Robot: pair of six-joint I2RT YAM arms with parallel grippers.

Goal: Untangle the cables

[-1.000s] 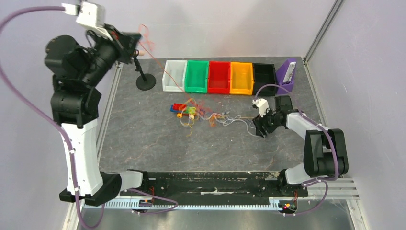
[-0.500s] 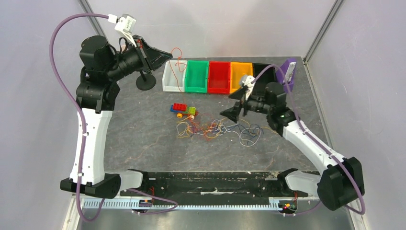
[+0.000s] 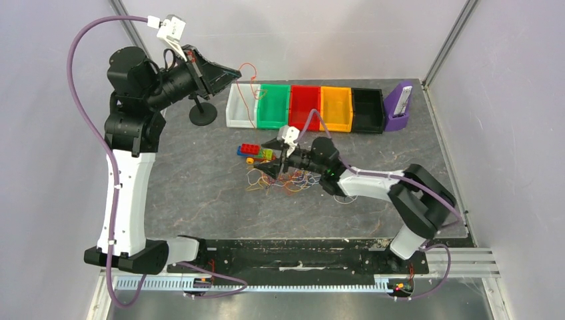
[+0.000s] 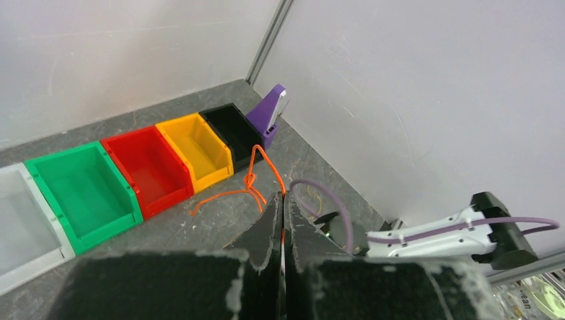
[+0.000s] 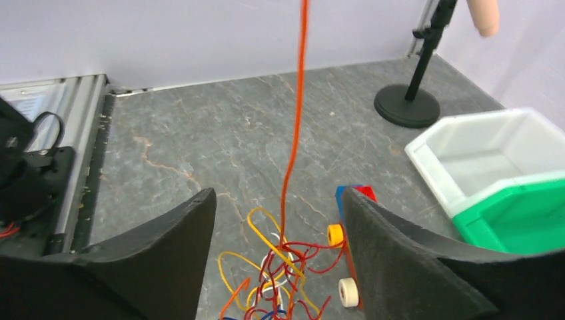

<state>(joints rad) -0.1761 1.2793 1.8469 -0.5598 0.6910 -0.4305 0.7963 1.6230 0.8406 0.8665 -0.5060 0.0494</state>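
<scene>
The cables [image 3: 288, 180] lie as a loose tangle of orange, yellow, red, white and blue strands at the table's middle, seen up close in the right wrist view [image 5: 293, 267]. One orange cable [image 5: 298, 100] rises taut out of the tangle. My left gripper [image 3: 236, 71], held high above the white bin, is shut on this orange cable [image 4: 252, 179], whose loose end dangles past the fingertips [image 4: 280, 195]. My right gripper [image 3: 268, 159] hovers over the tangle's left side, open, with the taut strand passing between its fingers [image 5: 278, 195] untouched.
A red, blue and green toy block car [image 3: 256, 152] lies against the tangle, its wheels beside my right finger [image 5: 335, 234]. White [image 3: 241, 105], green, red, orange and black bins line the back. A purple holder [image 3: 398, 103] and a black stand [image 3: 202, 113] flank them.
My right arm swung from the table's right side leftward to the tangle with its jaws open. My left arm stayed high at the upper left with the orange cable, shifting a little inward and down.
</scene>
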